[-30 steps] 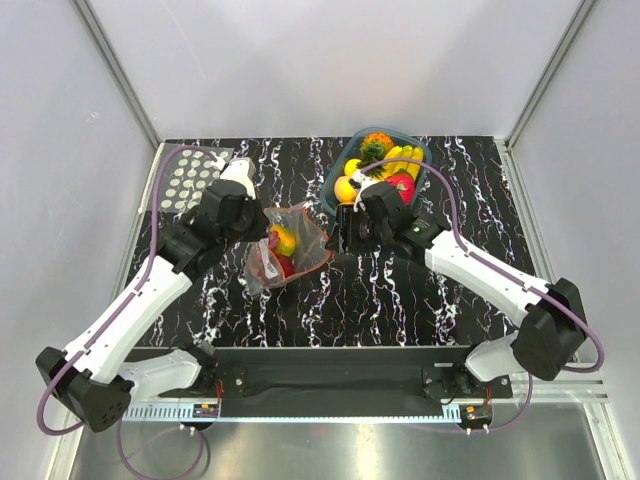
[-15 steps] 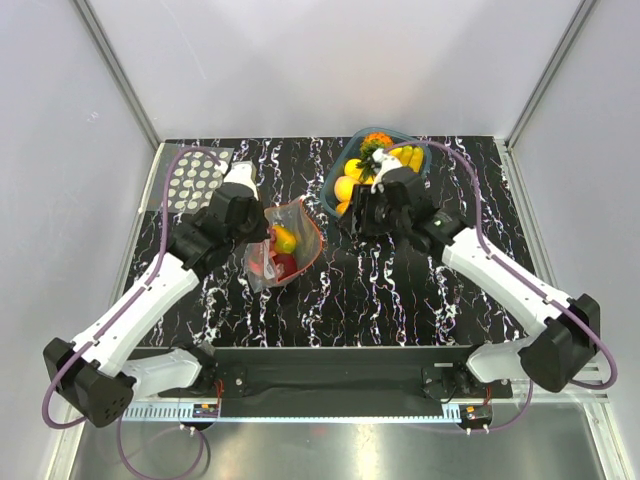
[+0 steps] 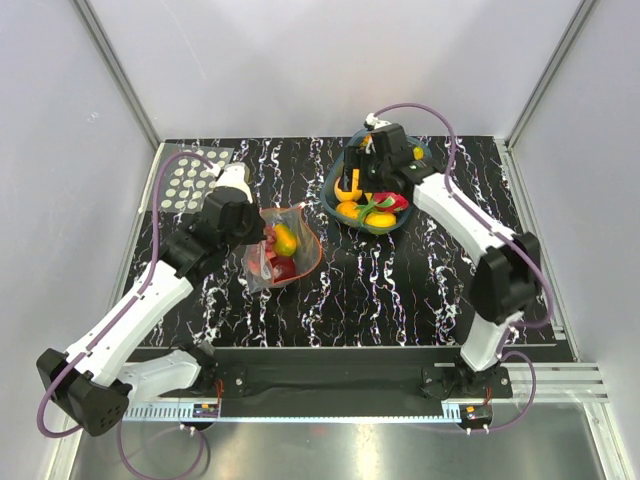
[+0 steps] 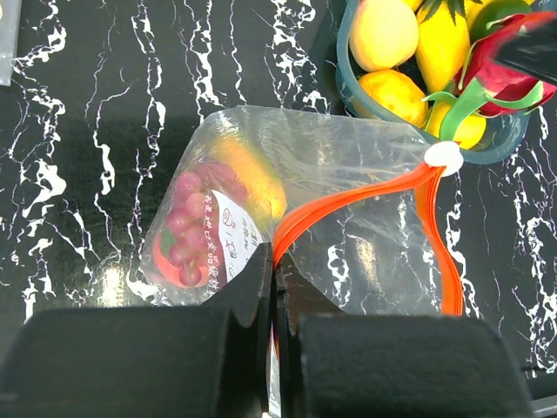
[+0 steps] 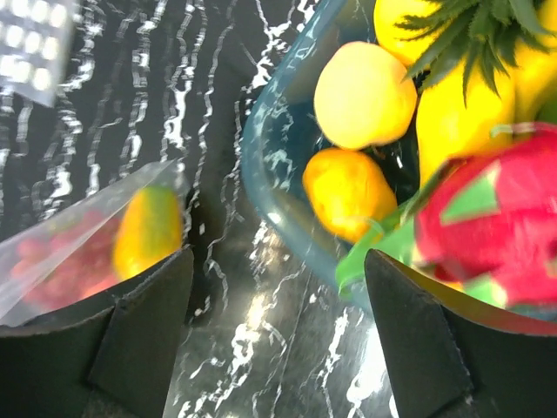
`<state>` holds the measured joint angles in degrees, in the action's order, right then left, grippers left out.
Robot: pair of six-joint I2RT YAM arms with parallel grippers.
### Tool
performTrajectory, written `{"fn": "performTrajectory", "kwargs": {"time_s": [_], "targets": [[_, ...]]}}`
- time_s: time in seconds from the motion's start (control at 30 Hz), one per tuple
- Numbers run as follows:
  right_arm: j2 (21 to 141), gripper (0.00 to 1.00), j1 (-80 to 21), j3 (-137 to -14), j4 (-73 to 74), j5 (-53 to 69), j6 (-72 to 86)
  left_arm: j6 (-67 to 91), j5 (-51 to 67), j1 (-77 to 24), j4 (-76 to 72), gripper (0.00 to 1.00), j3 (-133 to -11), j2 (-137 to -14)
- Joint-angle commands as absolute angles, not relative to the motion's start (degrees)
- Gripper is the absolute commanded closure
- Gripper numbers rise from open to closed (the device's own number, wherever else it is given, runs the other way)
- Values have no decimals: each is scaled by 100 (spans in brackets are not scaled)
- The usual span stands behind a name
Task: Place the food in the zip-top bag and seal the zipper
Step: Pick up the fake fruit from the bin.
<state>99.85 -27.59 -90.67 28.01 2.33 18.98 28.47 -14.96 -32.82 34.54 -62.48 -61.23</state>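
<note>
"Two questions: where's the zip-top bag (image 3: 285, 248), and what has moved in the last second?"

"It lies on the black marbled table (image 3: 400, 290), just left of the teal tray (image 5: 265, 174), with its open mouth on the tray side. My left gripper (image 4: 272, 266) has its fingers pressed together on the bag's edge, right at the zipper (image 4: 348, 202). That's the same hold as a second ago. The white slider (image 4: 444, 157) sits at the zipper's end nearest the tray."

"And the right one?"

"That's the change. A second ago my right gripper (image 5: 274, 348) hung between bag and tray, by the mouth. Now the arm has swung out over the tray. The fingers are spread wide with nothing between them, above the rim on the bag side."

"Food?"

"Purple grapes (image 4: 193, 228) and a yellow-orange fruit (image 4: 252, 174) are inside the bag, as before. In the tray I see a pale yellow round fruit (image 5: 364, 94), an orange one (image 5: 346, 192) and a pink-red dragon fruit (image 5: 496, 218). The zipper gapes, unsealed."
</note>
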Motion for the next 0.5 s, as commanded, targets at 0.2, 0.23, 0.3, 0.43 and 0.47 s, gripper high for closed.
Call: {"fn": "performTrajectory", "kwargs": {"time_s": [0.2, 0.23, 0.3, 0.43, 0.47], "targets": [[11530, 13, -2760, -10625, 3252, -580, 1327, 2804, -1336, -3278, 3067, 100, -6363, -6038], [11731, 13, -2760, -10696, 3252, -606, 1292, 2804, -1319, -3270, 3050, 100, -6355, -6029], [11935, 13, -2768, -10854, 3217, -659, 1283, 2804, -1266, -3270, 3041, 100, -6346, -6029], [12479, 13, -2751, -11118, 3173, -1001, 1195, 2804, -1195, -3278, 2971, 100, -6293, -6021], [12585, 13, -2760, -11249, 3182, -1011, 1178, 2795, -1187, -3270, 2962, 100, -6293, -6021]]}}
